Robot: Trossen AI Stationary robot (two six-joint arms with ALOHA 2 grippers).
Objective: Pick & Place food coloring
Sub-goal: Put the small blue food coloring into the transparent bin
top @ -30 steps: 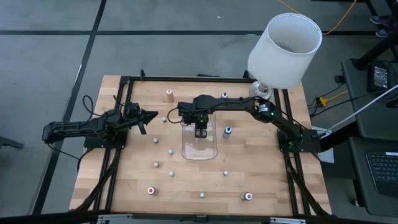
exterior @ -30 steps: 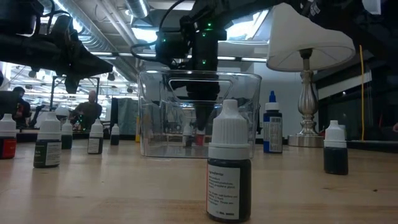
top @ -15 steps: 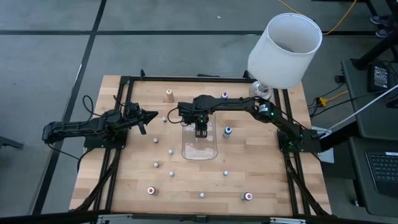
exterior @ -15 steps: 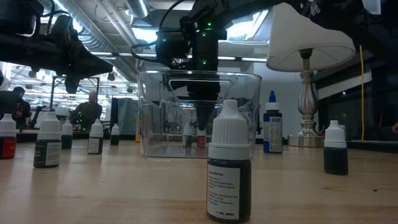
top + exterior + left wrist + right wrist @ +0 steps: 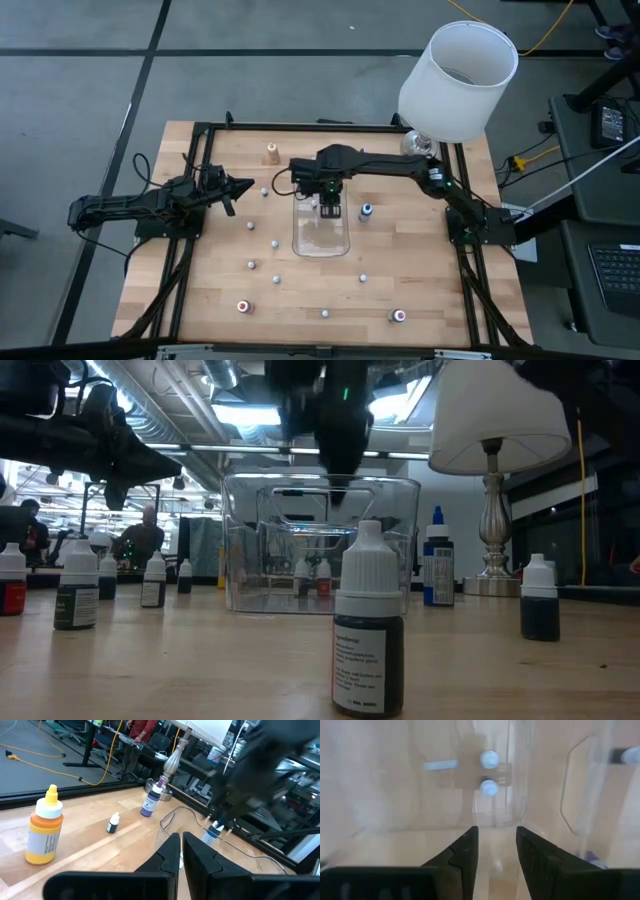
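Two tiny food coloring bottles (image 5: 489,759) (image 5: 323,578) stand upright on the floor of the clear tray (image 5: 297,240), near its far end. My right gripper (image 5: 330,207) (image 5: 496,845) hangs above the tray's far end, pointing down, open, with nothing between its fingers. Several more food coloring bottles (image 5: 274,243) stand scattered on the table around the tray. My left gripper (image 5: 232,190) (image 5: 181,851) waits shut and level at the table's left, holding nothing.
A big white lampshade (image 5: 458,80) on a metal stem (image 5: 492,520) stands at the far right corner. An orange bottle (image 5: 272,153), a purple one (image 5: 361,153) and a blue one (image 5: 366,211) stand near the tray. A dark bottle (image 5: 366,630) stands close to the near edge.
My right gripper has risen straight up out of the tray, its fingers now above the rim. The small bottle it stood at stays upright on the tray floor beside the other one.
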